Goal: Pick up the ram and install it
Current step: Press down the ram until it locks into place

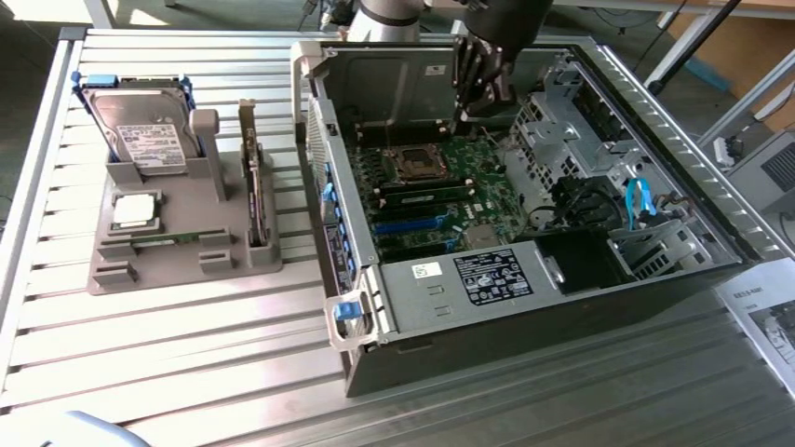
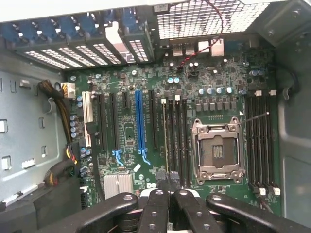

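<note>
Ribbed metal slats are forming the table (image 1: 186, 372), and an open computer case (image 1: 646, 279) is being carried on it towards the exterior view's right. A grey holder (image 1: 112, 270) is being kept close beside the case, on the exterior view's left, and it is being loaded with a hard drive (image 1: 140, 126), a square silver processor chip (image 1: 134, 210) and an upright expansion card (image 1: 255, 191).

The tool (image 1: 482, 104) is being held over the far part of the motherboard (image 1: 497, 200), inside the case. In the wrist view the tool (image 2: 168, 187) is being kept clenched, its black fingers (image 2: 155, 208) being pressed together with nothing clearly gripped between them.

The ram (image 2: 165, 141) is being seen edge-on as a thin pale line in a slot just beside the empty processor socket (image 2: 216, 150). In the exterior view the ram (image 1: 425, 190) is being shown as a narrow green strip next to that socket (image 1: 416, 165). Its near end is being met closely by the fingertips in the wrist view; whether they are touching cannot be told. A blue slot (image 2: 140, 121) is being left bare further along the board
</note>
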`<state>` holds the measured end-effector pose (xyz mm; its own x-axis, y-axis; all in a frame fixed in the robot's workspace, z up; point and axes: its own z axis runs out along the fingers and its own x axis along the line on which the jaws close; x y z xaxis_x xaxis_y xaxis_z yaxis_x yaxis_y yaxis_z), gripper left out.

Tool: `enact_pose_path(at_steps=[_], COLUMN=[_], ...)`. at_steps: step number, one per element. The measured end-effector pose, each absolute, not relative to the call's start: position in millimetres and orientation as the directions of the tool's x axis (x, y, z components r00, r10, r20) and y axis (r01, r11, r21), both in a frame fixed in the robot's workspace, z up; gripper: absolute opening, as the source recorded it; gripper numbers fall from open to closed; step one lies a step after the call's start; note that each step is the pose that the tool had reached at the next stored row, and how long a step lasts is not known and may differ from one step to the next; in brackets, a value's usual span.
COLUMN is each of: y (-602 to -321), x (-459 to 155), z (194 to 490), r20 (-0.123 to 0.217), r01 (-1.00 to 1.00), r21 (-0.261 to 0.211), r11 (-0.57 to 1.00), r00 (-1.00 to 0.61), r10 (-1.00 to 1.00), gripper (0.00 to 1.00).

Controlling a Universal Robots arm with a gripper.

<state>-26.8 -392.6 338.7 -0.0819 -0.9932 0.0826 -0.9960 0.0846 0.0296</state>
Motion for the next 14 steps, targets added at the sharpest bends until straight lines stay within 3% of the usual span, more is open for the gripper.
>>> enact_pose_path(at_steps=[14], y=[-392.7], x=[-26.8], z=[338.7], r20=[0.083], r01=[-0.974], r21=[0.030], r11=[0.223], r00=[-0.220], r10=[-0.972], gripper=[0.10])
